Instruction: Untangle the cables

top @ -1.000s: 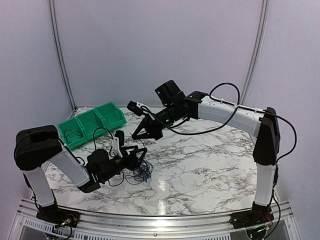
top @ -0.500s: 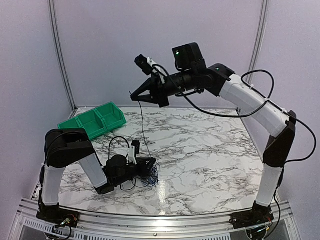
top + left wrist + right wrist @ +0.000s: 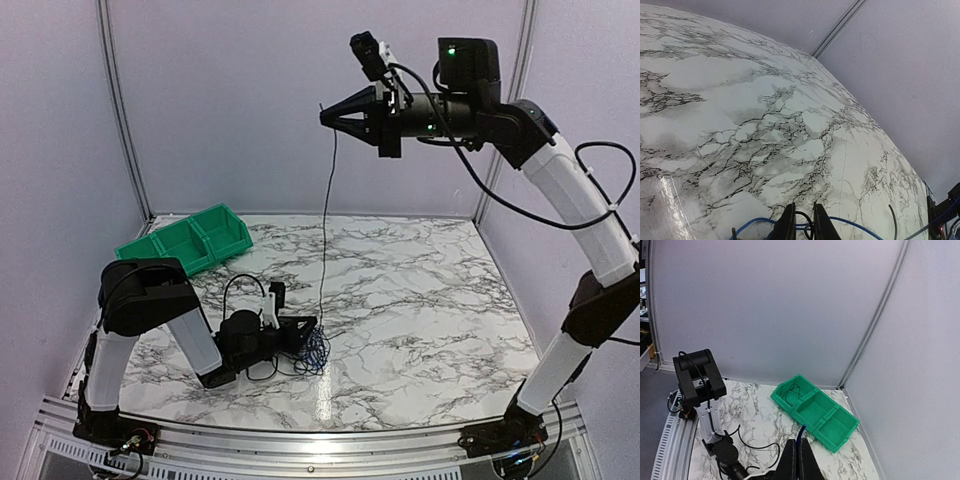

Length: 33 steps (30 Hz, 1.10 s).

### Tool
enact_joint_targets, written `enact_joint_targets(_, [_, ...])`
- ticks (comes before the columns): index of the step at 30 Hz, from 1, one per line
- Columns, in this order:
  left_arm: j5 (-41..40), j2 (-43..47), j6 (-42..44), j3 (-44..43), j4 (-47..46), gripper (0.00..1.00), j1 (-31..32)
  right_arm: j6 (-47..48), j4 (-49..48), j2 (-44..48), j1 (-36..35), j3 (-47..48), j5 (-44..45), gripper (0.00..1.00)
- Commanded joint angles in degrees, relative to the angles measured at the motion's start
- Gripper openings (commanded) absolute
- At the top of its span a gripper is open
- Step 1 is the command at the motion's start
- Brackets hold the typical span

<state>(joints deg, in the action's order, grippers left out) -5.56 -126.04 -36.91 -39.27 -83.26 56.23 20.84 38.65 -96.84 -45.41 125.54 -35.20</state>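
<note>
Pinning the cables (image 3: 313, 352) with your left gripper (image 3: 803, 226) — jaws nearly closed on them — you are holding one strand (image 3: 325, 220) taut in the clamped right gripper (image 3: 324, 114), anchoring the pull.

Left pincer (image 3: 308, 325) low, pinched close, right pincer (image 3: 324, 113) high aloft, clamped tight.

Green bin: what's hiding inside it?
The green bin has three compartments. A thin black cable lies curled in the end one nearest the left arm. The other two look bare, though their walls cover part of each floor.
</note>
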Motion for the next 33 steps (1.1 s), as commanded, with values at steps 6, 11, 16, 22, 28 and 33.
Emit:
enact_joint_targets(6, [1.9, -4.2, -1.0, -2.0, 3.1, 0.08, 0.3, -0.8, -2.0, 11.3, 13.6, -1.6, 2.2, 0.00])
enact_joint_targets(11, [2.0, -4.8, -0.9, -2.5, 3.4, 0.06, 0.3, 1.1, -2.0, 14.3, 17.7, -2.1, 6.7, 0.00])
enact_joint_targets(16, [1.8, -4.7, -0.6, -2.4, 3.5, 0.06, 0.3, 1.4, -2.5, 15.1, 18.1, -5.3, 9.3, 0.00])
enact_joint_targets(22, [1.8, -4.5, -0.1, -1.9, 3.6, 0.05, 0.3, 0.5, -4.1, 14.6, 20.2, -2.1, 14.1, 0.00])
enact_joint_targets(28, [2.3, -4.9, 0.1, -2.1, 3.9, 0.04, 0.3, 3.5, -6.4, 14.7, 24.7, 4.3, 22.3, 0.00])
enact_joint_targets(33, [2.0, -4.9, 0.5, -3.0, 5.0, 0.03, 0.3, 3.3, -7.7, 15.9, 25.6, 2.9, 25.6, 0.00])
